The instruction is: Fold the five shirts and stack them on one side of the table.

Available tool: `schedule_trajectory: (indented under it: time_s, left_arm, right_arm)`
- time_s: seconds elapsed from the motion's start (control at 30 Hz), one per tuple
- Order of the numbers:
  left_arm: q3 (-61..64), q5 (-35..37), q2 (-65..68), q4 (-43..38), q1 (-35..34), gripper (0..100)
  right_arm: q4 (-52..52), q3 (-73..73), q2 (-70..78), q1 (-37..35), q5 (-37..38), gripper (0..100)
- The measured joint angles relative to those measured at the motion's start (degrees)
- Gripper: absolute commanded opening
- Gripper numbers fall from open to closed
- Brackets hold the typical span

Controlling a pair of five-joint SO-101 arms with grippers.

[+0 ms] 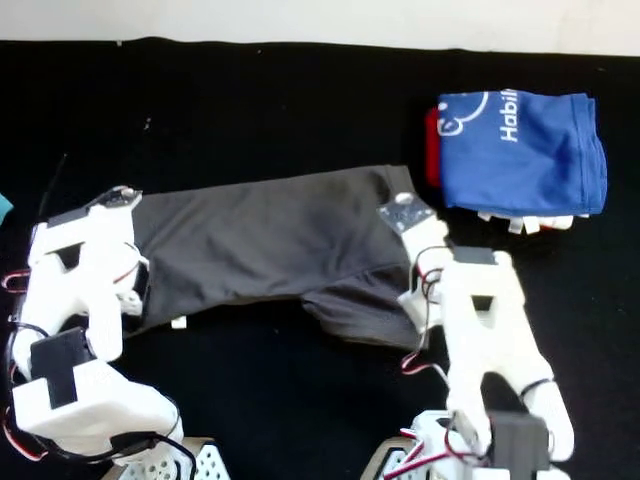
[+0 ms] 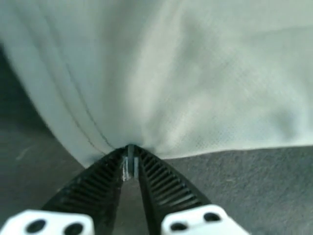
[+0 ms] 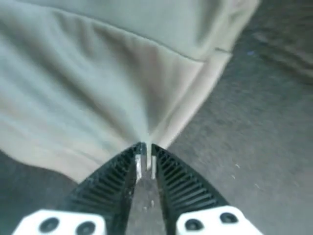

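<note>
grey shirt: the grey shirt (image 1: 270, 240) lies stretched left to right across the middle of the tabletop (image 1: 250, 100). Its right end is bunched up a bit toward the near edge.
left tool: the left tool (image 2: 131, 149) is pinched tight on the shirt's hem at the left end, with the fabric right between the tips.
right tool: same deal for the right tool (image 3: 145, 147), nipped closed on a fold at the shirt's right end.
why two grips: my guess is that with both ends pinched the arms can lift or pull the cloth taut together for a fold. One arm alone would just drag it.
stack: a folded blue shirt (image 1: 525, 150) sits on top of a red shirt (image 1: 432, 145) toward the far right corner, just beside the grey one's right end. I reckon it's parked there to leave the middle free for folding.
shirt count: three for sure, one each of grey, blue and red. Some white bits (image 1: 520, 222) poke out at the stack's near edge, and I can't tell if that's another shirt.
arm count: two arms, two tools.
</note>
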Motion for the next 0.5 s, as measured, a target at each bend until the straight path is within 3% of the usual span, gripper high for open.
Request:
schedule_trajectory:
  time_s: [0.2,0.3,0.43,0.5]
  left_arm:
    - [-13.63,-0.18,0.09,14.77,-0.09,1]
    - [-18.90,-0.18,0.09,19.16,0.35,1]
    - [-19.87,0.35,0.09,20.57,3.43,1]
    - [-18.20,4.13,0.09,20.22,5.01,1]
  right_arm:
    - [8.09,-1.32,-11.60,-4.92,-0.09,3.4]
    - [8.44,-0.26,-14.77,-10.02,-3.96,3.9]
    - [9.14,2.37,-15.03,-16.35,-7.65,15.6]
    - [9.85,3.78,-15.03,-18.64,-7.91,19.7]
